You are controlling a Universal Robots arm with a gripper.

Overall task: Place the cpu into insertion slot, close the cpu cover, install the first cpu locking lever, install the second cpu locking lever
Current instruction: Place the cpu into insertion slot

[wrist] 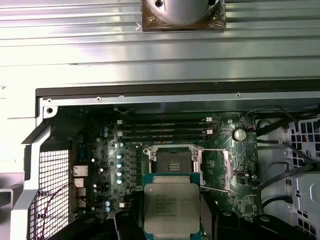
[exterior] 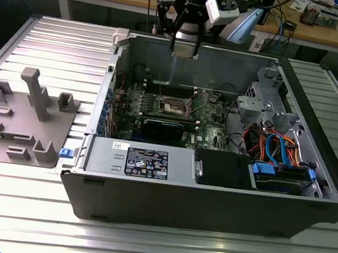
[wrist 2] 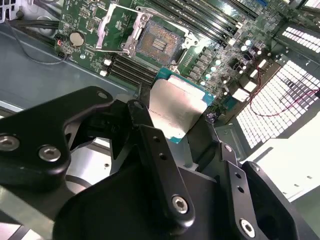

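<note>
CPU in my hand, high over the open case.
My hand (exterior: 184, 46) clamps the cpu (wrist: 171, 207) by its edges above the computer case (exterior: 207, 213). Down on the motherboard (wrist 2: 220, 45) the insertion slot (wrist: 172, 161) lies bare, with the cpu cover (wrist 2: 116, 27) flipped open beside it.

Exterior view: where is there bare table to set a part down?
Bare ribbed table in front of the computer case, and behind the grey fixture at the exterior view's left. Crowded inside the case: circuit board, cables.
</note>
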